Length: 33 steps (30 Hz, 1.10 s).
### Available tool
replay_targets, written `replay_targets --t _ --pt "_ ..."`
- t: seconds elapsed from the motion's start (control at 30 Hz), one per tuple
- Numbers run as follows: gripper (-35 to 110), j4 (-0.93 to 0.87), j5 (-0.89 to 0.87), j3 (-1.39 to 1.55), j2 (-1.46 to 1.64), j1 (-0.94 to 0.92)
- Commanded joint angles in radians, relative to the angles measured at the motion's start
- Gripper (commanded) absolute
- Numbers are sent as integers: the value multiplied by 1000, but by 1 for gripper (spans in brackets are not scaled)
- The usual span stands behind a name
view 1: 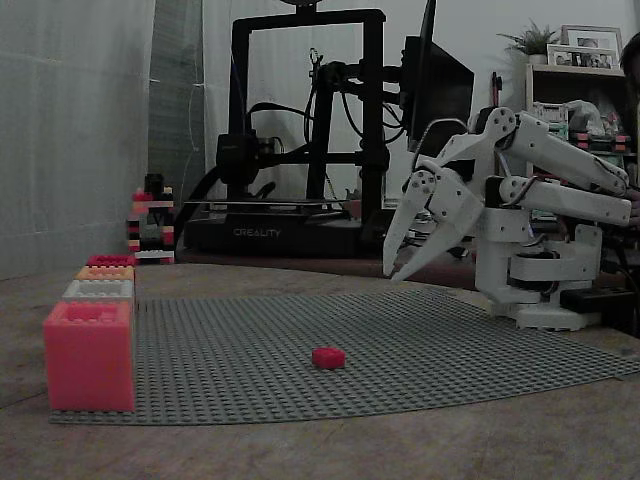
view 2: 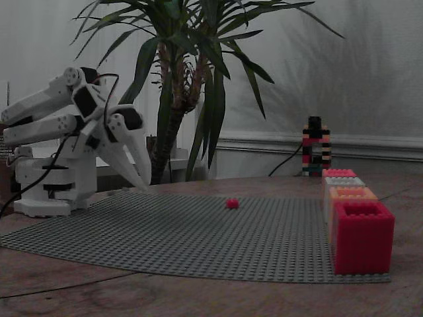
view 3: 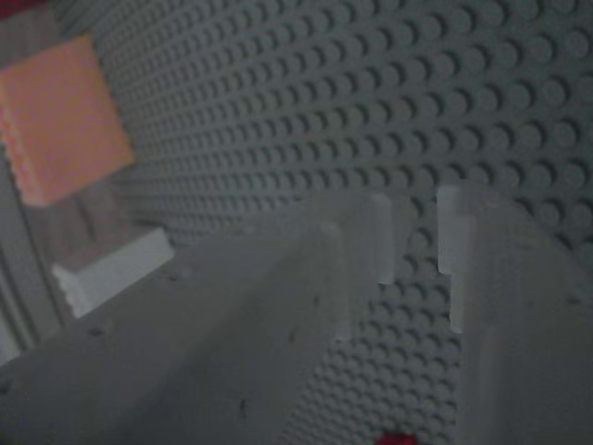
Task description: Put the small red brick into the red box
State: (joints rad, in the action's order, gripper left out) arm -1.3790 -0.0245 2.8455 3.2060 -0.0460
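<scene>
Grey studded baseplate (view 1: 420,350) w/ small red brick (view 1: 328,357), tiny, low, rounded; gripper (view 1: 402,262) fingers shut.

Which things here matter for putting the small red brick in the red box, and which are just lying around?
Job: red brick, red box, gripper, shut.
Lying about: orange box, white box, brick tower, 3D printer, plant.
</scene>
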Motion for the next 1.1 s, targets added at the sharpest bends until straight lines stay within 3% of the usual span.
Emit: replay_targets --t 0.0,0.77,1.07 --pt "0 -25 -25 15 15 8" --pt "0 -3 -32 11 14 8" --pt "12 92 43 -374 -456 120"
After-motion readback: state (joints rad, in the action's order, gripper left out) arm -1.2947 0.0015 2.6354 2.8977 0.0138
